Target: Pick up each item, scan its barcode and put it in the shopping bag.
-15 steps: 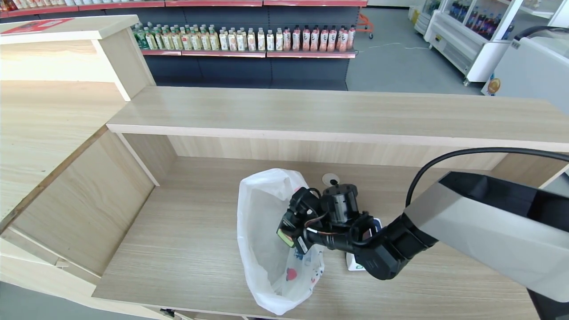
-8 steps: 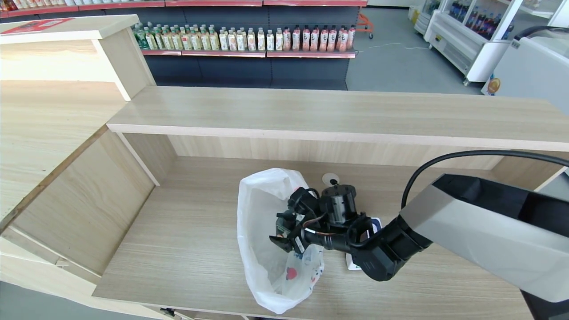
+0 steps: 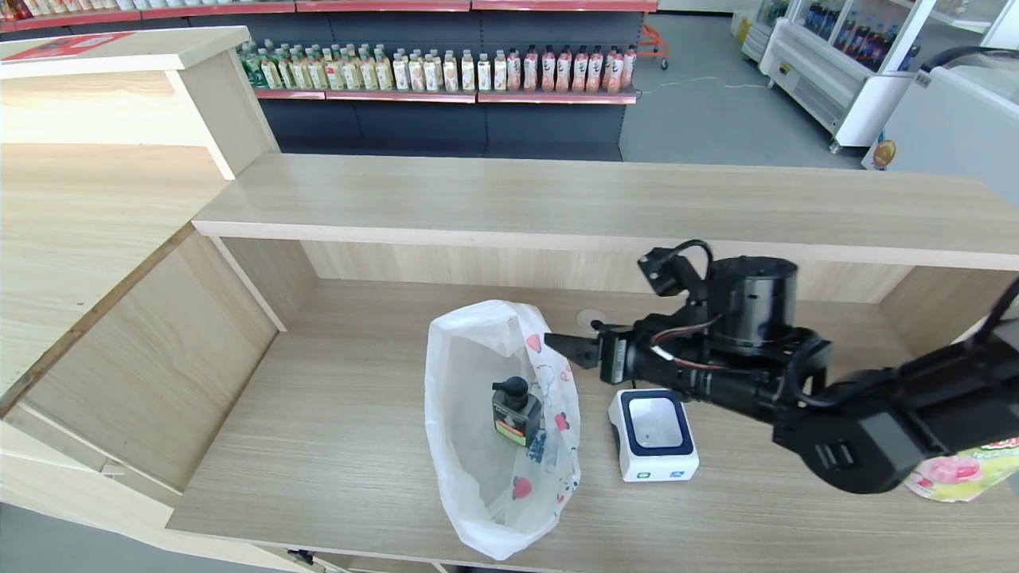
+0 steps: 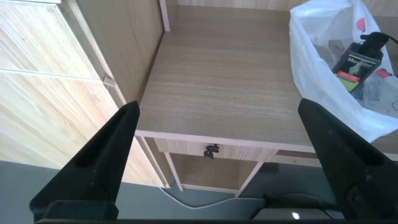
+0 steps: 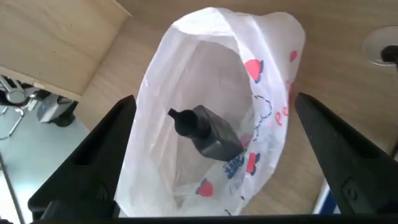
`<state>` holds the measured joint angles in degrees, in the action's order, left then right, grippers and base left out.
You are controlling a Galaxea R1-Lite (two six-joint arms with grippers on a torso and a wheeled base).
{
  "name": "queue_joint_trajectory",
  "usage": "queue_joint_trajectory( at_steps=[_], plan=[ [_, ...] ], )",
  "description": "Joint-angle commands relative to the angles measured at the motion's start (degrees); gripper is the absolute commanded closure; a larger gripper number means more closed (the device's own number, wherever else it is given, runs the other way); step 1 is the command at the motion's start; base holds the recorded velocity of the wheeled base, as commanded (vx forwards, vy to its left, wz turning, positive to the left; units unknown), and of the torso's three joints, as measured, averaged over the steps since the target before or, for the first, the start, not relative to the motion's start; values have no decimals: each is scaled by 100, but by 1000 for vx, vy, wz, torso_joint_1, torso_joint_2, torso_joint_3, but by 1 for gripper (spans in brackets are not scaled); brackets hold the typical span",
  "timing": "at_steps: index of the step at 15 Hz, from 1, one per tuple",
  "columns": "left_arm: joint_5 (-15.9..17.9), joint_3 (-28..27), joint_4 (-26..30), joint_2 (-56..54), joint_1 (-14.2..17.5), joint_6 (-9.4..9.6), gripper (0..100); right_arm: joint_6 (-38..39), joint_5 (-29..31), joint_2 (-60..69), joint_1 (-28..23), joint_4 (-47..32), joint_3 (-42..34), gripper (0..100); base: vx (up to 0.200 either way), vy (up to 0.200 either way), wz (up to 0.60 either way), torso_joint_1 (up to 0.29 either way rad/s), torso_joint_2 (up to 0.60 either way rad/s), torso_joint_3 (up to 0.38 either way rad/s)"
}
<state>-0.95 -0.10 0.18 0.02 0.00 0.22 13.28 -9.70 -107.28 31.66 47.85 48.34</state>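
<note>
The dark pump bottle [image 3: 516, 410] is sitting inside the white shopping bag [image 3: 454, 446] on the counter [image 3: 334, 430], just left of the scanner [image 3: 653, 434]. The right gripper [image 3: 573, 350] is hovering by the bag's far right rim, fingers spread wide and gripping nothing. The left gripper [image 4: 219, 112] is hanging by the counter's near edge, likewise splayed and empty.

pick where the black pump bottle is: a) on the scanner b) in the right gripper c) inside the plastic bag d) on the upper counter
c: the pump bottle sits inside the plastic bag, while the right gripper is open, empty and clear of it.
</note>
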Motion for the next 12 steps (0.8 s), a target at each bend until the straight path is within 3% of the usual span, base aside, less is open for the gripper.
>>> queue_joint_trajectory(
  at_steps=[1, 4, 6, 12],
  plan=[
    [-2, 1, -1, -2, 0, -4, 0, 307, 355, 1947, -1092, -487, -1248, 0, 0, 0, 0, 0, 0, 0],
    [-2, 1, -1, -2, 0, -4, 0, 545, 355, 3002, -1856, -1937, -1511, 0, 0, 0, 0, 0, 0, 0],
    [-2, 1, -1, -2, 0, -4, 0, 1072, 557, 3336, -2058, -2306, -1511, 0, 0, 0, 0, 0, 0, 0],
    [-2, 1, -1, -2, 0, 4, 0, 1582, 628, 3934, -2384, -3168, -1529, 0, 0, 0, 0, 0, 0, 0]
  ],
)
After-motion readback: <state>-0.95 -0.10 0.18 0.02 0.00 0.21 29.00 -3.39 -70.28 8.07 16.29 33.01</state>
